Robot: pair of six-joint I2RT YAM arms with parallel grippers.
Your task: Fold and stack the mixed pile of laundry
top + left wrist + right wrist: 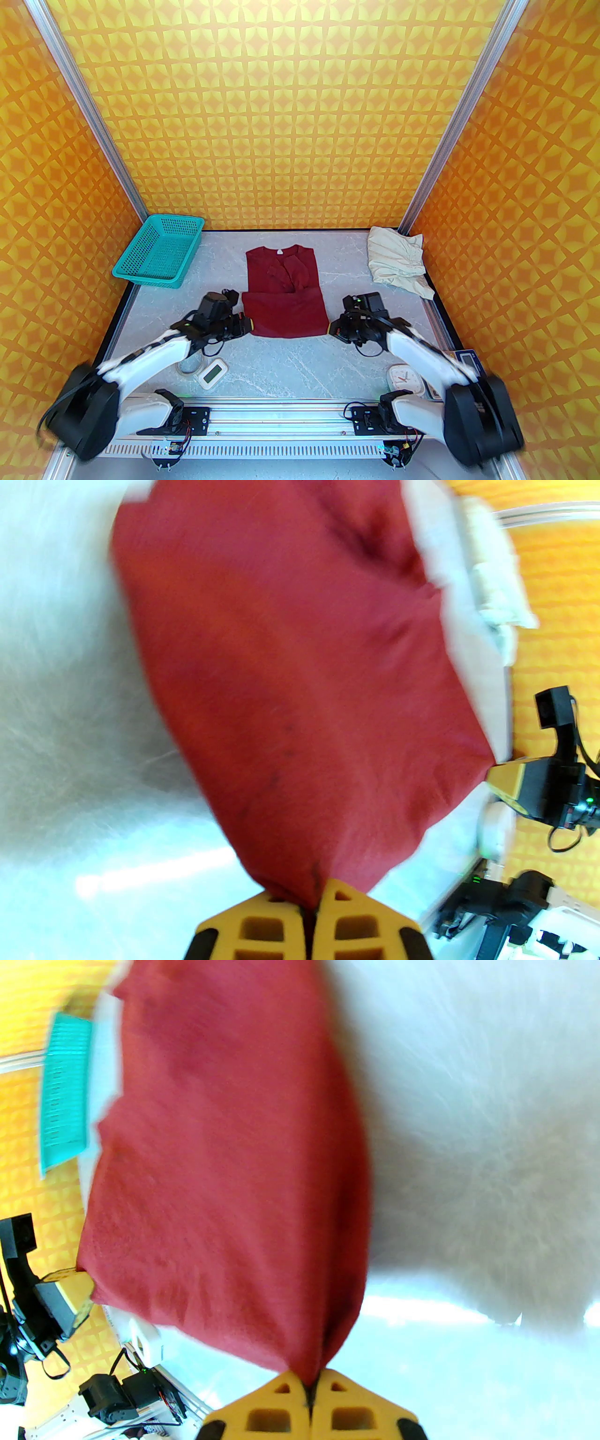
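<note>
The shirt point(286, 293) lay mid-table, its near hem corners pinched by the left gripper point(251, 325) and right gripper point(328, 329), both clamped tight on cloth. Bare table point(290, 365) lay before it. The cream piece point(396, 260) sat crumpled far right; the basket point(159, 251) far left, mesh floor showing.

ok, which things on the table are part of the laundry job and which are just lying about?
Job: dark red T-shirt, near corners pinched by left hand and right hand; cream garment, far right corner.
Lying about: teal basket; small white digital device; white clock.
</note>
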